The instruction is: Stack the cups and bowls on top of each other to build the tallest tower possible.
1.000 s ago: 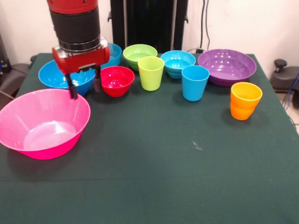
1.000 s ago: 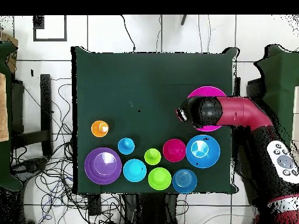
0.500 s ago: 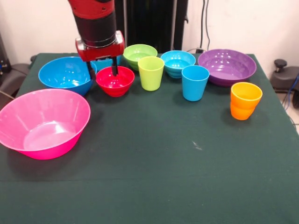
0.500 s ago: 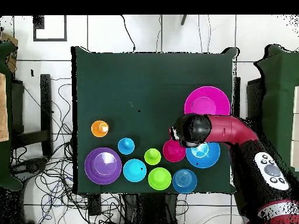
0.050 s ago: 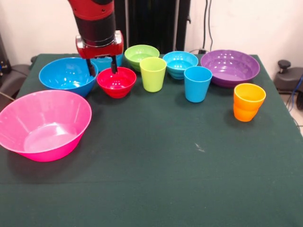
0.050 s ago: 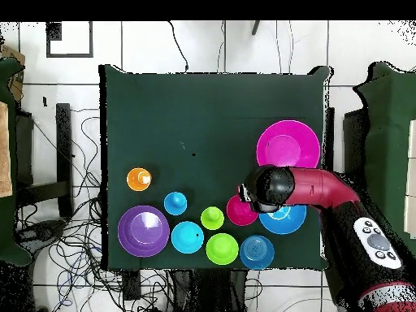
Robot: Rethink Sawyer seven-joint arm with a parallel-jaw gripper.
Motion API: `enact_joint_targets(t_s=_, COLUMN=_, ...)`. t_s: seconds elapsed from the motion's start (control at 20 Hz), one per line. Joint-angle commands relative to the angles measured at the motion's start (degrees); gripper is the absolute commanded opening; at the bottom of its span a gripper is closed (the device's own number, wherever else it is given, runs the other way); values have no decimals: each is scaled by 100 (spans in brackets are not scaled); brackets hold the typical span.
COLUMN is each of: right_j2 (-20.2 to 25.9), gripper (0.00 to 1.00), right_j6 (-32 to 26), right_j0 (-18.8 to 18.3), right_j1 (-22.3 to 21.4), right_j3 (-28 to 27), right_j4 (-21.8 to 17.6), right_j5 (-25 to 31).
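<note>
Front view, taking the red bowl (image 5: 116, 81) as landmark: the huge pink bowl (image 5: 43, 125) sits nearer the camera to its left, the large blue bowl (image 5: 68, 75) just left. Above its left rim hangs the gripper (image 5: 101, 72), fingers apart, one over the bowl. Rightward stand the lime green cup (image 5: 153, 74), light blue cup (image 5: 197, 83), purple bowl (image 5: 230, 67) and orange cup (image 5: 248, 101), all unstacked.

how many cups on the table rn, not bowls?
3, all standing apart, none stacked. Lime green cup sits beside the red bowl; light blue cup stands in front of the purple bowl; orange cup stands alone, nearest the table edge.
</note>
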Motion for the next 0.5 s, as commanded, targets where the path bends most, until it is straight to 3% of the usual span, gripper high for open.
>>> enact_joint_targets(t_s=0.05, right_j2=321, gripper=100, right_j6=-840, right_j0=75, right_j1=377, right_j3=-773, right_j4=-186, right_j5=693)
enact_joint_targets(t_s=0.2, right_j2=396, gripper=100, right_j6=-739, right_j0=166, right_j1=14, right_j3=-756, right_j4=-61, right_j5=800)
enact_joint_targets(t_s=0.5, right_j2=481, gripper=100, right_j6=-702, right_j0=347, right_j1=4, right_j3=-1079, right_j4=-182, right_j5=706)
